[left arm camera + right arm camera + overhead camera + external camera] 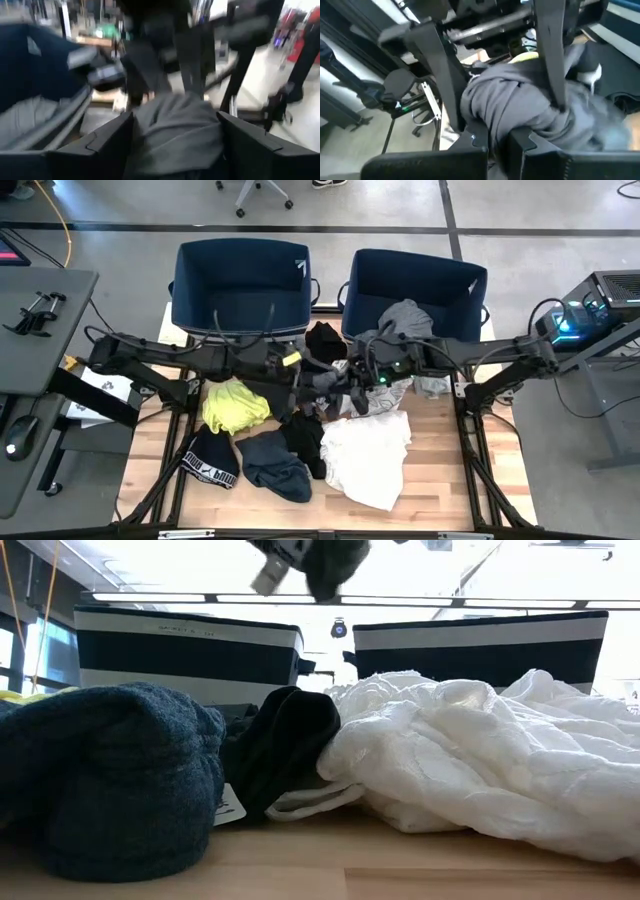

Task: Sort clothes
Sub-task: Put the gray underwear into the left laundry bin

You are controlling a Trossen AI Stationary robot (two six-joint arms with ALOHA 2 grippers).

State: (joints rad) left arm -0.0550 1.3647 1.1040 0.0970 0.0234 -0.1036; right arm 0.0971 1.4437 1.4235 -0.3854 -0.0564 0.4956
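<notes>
A dark grey garment [331,387] is held in the air over the middle of the table between my two grippers; it shows at the top of the low view [335,565]. My left gripper [316,380] and my right gripper [348,388] meet there, only the right one closed. On the table below lie a neon yellow garment [235,405], a black one with a white-lettered band [213,460], a blue-grey one [275,465], a black one [305,438] and a white one [366,456]. My left gripper has the bunched grey garment [175,130] between its two fingers [100,145], which stand wide apart on either side of the bundle. The cloth fills the gap. The garment is clear of the table. My right gripper pinches a fold of the grey garment [495,117] between its two fingers [475,140], which stand close together. Several layers are bunched there. The bundle bulges out ahead of the fingers, between the left arm's two fingers [550,60].
Two navy bins stand at the table's far edge: the left one [240,280], and the right one [415,280] with a grey garment [405,318] inside. A black garment [325,340] lies between them; a light grey patterned one [428,386] lies under the right arm.
</notes>
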